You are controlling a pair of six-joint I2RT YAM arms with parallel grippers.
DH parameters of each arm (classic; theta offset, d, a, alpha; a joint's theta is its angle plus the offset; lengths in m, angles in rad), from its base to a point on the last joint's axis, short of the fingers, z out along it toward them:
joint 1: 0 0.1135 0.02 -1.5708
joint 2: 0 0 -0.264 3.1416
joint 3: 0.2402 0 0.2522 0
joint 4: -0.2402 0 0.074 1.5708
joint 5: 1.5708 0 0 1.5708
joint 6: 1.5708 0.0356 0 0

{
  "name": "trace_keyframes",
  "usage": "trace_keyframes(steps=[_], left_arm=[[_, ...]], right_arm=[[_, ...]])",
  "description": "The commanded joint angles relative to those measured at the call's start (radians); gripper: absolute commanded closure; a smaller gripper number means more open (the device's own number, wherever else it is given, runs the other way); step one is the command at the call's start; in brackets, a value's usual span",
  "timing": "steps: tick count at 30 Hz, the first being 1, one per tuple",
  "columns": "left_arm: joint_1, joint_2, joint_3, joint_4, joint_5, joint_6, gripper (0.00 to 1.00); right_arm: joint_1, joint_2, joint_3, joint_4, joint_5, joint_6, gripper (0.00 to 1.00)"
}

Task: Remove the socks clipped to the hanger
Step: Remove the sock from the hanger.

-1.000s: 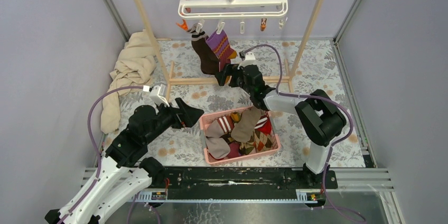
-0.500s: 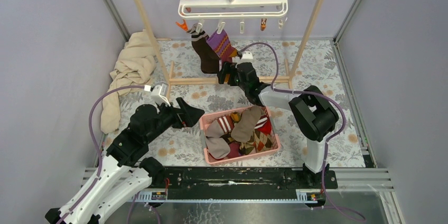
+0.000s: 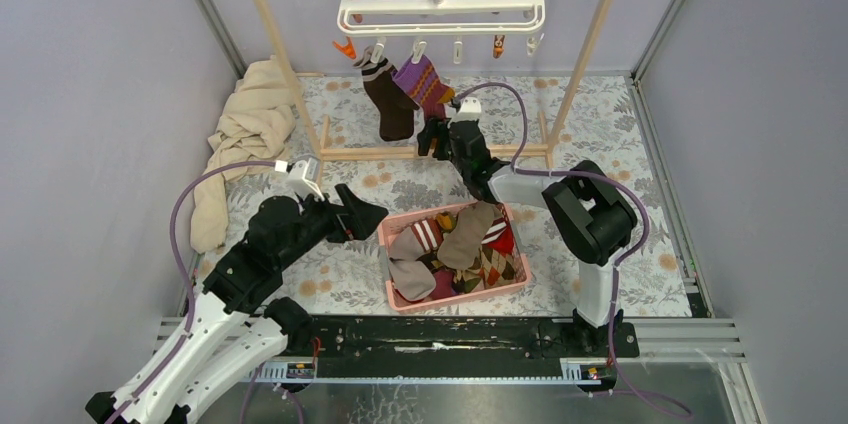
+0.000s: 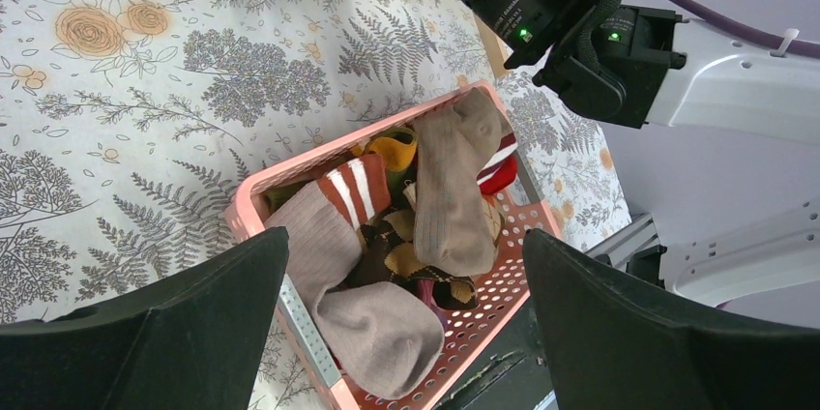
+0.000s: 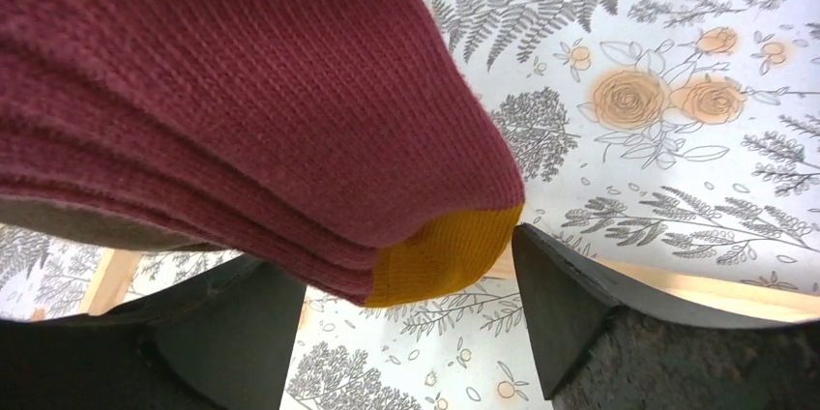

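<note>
Right tool [image 5: 396,270]: jaws spread wide, gripping nothing. The yellow toe of the maroon sock [image 5: 290,110] hangs in the gap between the fingers [image 5: 590,313]; can't tell if it touches them. From the top view my right tool [image 3: 432,136] is raised just under that maroon sock [image 3: 424,84], which hangs by its cuff from a clip on the hanger [image 3: 440,6]. The brown sock [image 3: 388,104] hangs from the next clip, just to the left, touching the maroon one. The hanger hangs from the top rail of the wooden frame [image 3: 280,54].

Left tool [image 4: 401,255]: jaws wide apart, nothing held, above the far-left corner of the pink basket [image 4: 242,221]. Loose socks [image 4: 454,188] are piled in the basket, beige, striped and argyle. The basket sits on the floral desk [image 3: 610,134] between my arms. A beige cloth [image 3: 245,134] is heaped at the desk's left edge.
</note>
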Motion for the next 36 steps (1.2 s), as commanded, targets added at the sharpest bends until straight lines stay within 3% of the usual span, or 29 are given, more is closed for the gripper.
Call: trace_keyframes(steps=[1, 4, 10, 14, 25, 36], left_arm=[[-0.005, 0.009, 0.018, 0.046, 0.003, 0.023, 0.01], [-0.006, 0.021, 0.023, 0.047, 0.003, 0.026, 0.01], [-0.006, 0.040, 0.030, 0.056, 0.013, 0.028, 0.01], [-0.006, 0.044, 0.037, 0.059, 0.019, 0.024, 0.01], [-0.006, 0.102, 0.128, 0.098, 0.050, 0.015, 0.01], [-0.006, 0.292, 0.453, 0.082, 0.038, 0.111, 0.01]], right_arm=[[0.007, -0.043, -0.012, 0.134, 0.070, -0.071, 0.19], [0.007, -0.056, -0.035, 0.174, 0.072, -0.094, 0.32], [0.008, -0.123, -0.116, 0.245, 0.046, -0.123, 0.74], [0.007, -0.191, -0.169, 0.246, 0.029, -0.123, 0.97], [0.007, -0.447, -0.339, 0.155, -0.028, -0.086, 1.00], [0.007, -0.777, -0.454, -0.062, -0.079, -0.082, 1.00]])
